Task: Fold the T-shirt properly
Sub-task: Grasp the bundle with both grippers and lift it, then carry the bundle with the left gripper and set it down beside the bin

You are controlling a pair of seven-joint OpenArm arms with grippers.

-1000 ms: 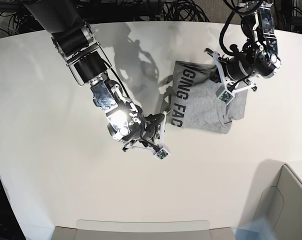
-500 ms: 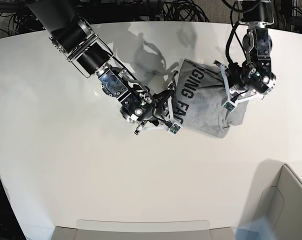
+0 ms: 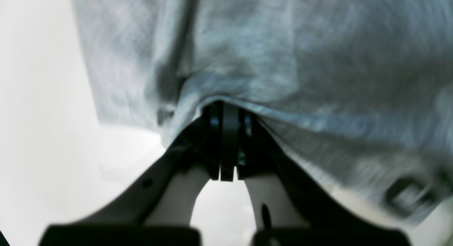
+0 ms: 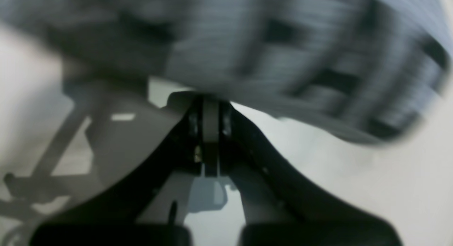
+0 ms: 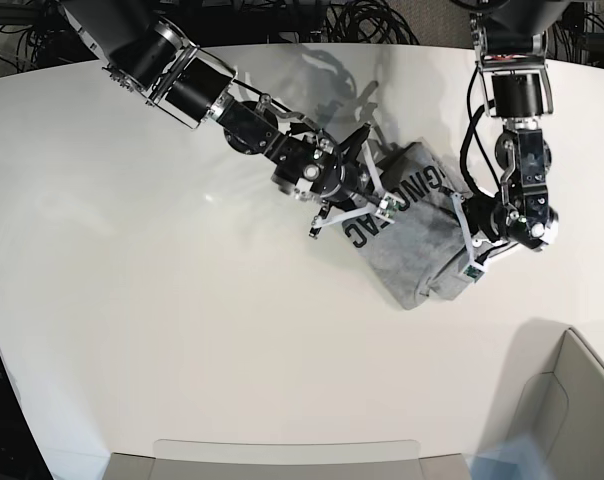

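Observation:
The grey T-shirt (image 5: 414,250) is a bunched, partly folded bundle at the table's centre right, its black lettering running diagonally along its upper left edge. My right gripper (image 5: 370,195) is shut on that lettered edge. The right wrist view shows it pinched on the T-shirt (image 4: 247,37), blurred, with the black letters just beyond the fingertips (image 4: 208,108). My left gripper (image 5: 455,238) is shut on the plain right side of the bundle. In the left wrist view its closed tips (image 3: 226,115) grip a fold of the T-shirt (image 3: 283,44).
The white table (image 5: 132,300) carries the cloth. A grey bin (image 5: 582,400) stands at the bottom right corner and a flat grey tray (image 5: 282,455) lies along the front edge. Black cables (image 5: 372,20) run behind the table's far edge.
Both arms kept their grip while the right gripper swept up and to the right and the left gripper dropped lower. The T-shirt swung round, so its lettering now runs diagonally.

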